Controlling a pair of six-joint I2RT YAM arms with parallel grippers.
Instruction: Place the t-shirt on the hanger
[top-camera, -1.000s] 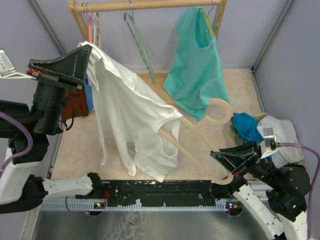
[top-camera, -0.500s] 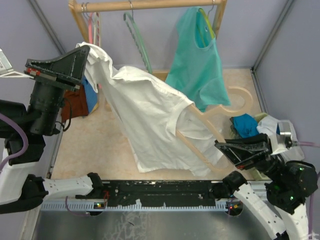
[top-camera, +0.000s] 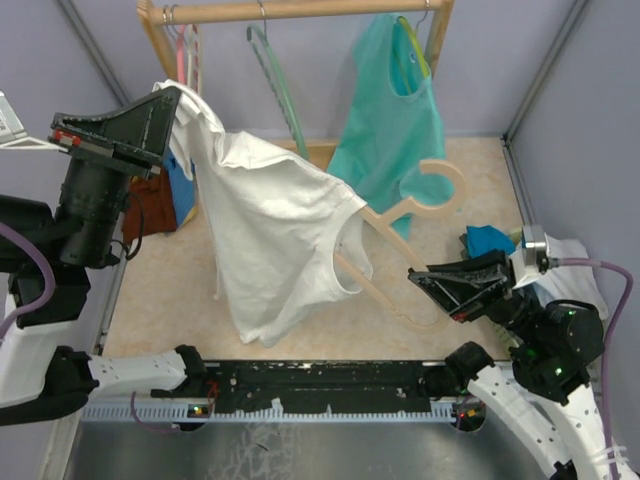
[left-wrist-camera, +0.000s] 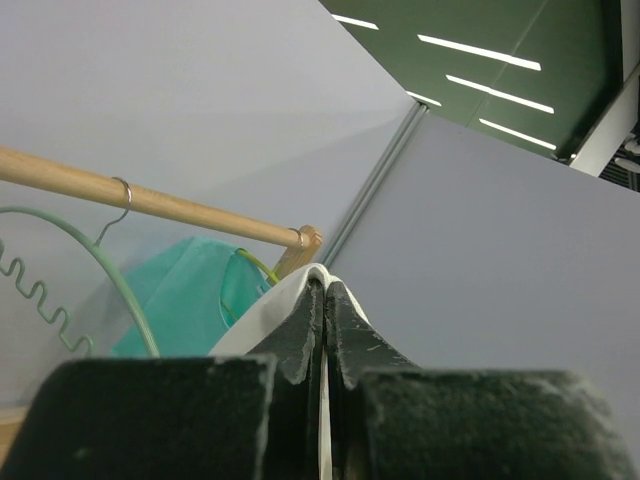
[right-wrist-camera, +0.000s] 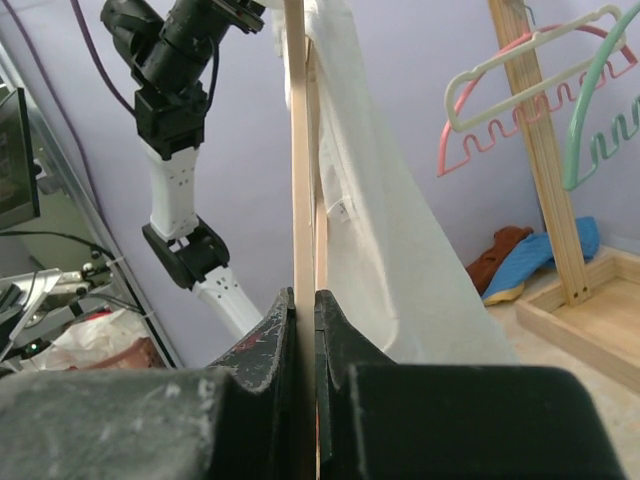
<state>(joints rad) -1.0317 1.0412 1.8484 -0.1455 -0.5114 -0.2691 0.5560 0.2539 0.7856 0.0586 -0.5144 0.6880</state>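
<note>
The white t-shirt (top-camera: 270, 235) hangs in the air from my left gripper (top-camera: 172, 97), which is shut on its upper edge at the upper left; the pinched cloth shows in the left wrist view (left-wrist-camera: 262, 316). My right gripper (top-camera: 424, 283) is shut on one end of the beige hanger (top-camera: 395, 215). The hanger slants up to the right, its round hook (top-camera: 440, 185) by the teal top. Its other arm reaches into the shirt's neck opening (top-camera: 345, 265). In the right wrist view the hanger (right-wrist-camera: 296, 150) rises between my jaws, with the shirt (right-wrist-camera: 375, 220) draped beside it.
A wooden rack rail (top-camera: 300, 10) at the back carries a green hanger (top-camera: 280, 85), pink hangers (top-camera: 183, 45) and a teal sleeveless top (top-camera: 390, 130). Rust-brown and blue garments (top-camera: 165, 200) lie at the left. A blue and white pile (top-camera: 520, 255) lies at the right. Grey walls enclose the floor.
My right gripper swung the hanger out right, then back left and upward, with the hook now against the teal top. The shirt spread over the hanger arm, then gathered back and hangs narrower.
</note>
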